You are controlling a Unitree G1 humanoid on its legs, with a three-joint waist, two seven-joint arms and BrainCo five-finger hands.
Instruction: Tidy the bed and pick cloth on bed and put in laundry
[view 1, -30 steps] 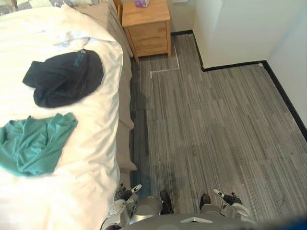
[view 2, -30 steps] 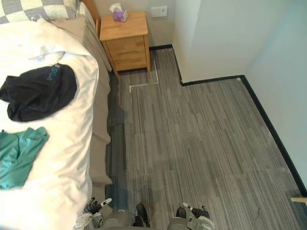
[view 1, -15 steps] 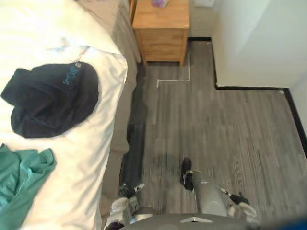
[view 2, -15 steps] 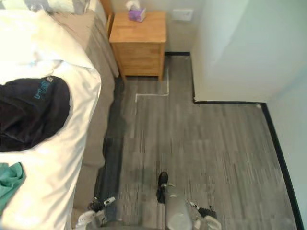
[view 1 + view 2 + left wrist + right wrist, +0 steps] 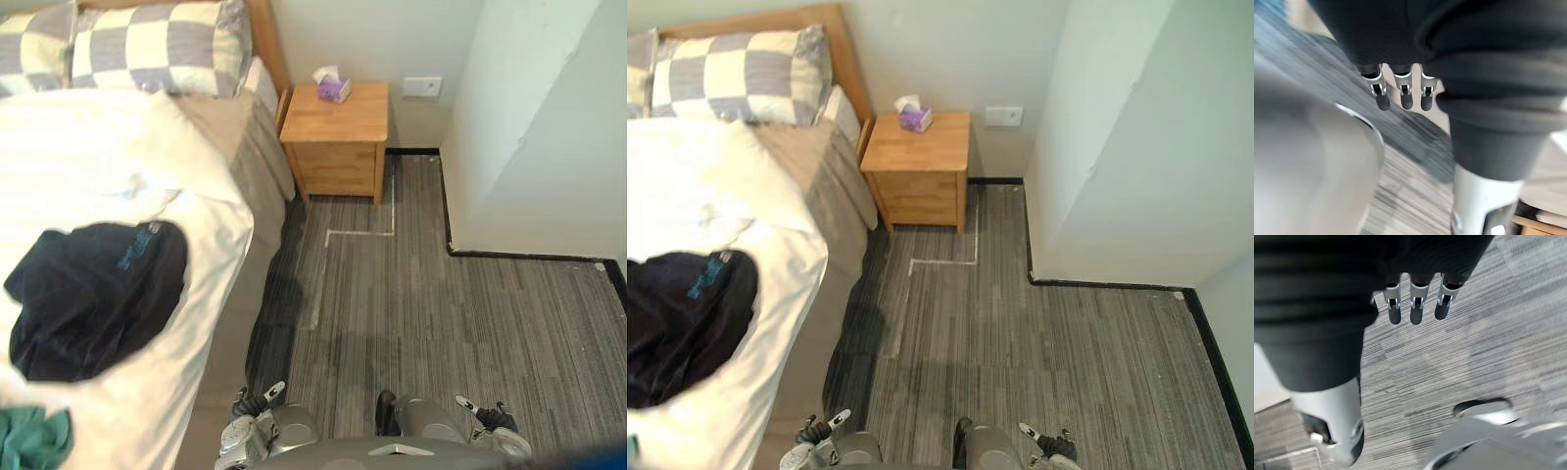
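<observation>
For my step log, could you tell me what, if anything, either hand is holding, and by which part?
Nothing: left hand and right hand are open; the dark garment lies on the bed.

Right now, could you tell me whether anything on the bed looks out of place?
Yes: a black garment lies crumpled on the white duvet, and a green cloth is bunched nearer the bed's foot.

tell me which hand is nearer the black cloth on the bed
Left. The left hand hangs by the side of the bed, short of the black cloth; the right hand hangs farther off over the floor, away from the bed.
</observation>
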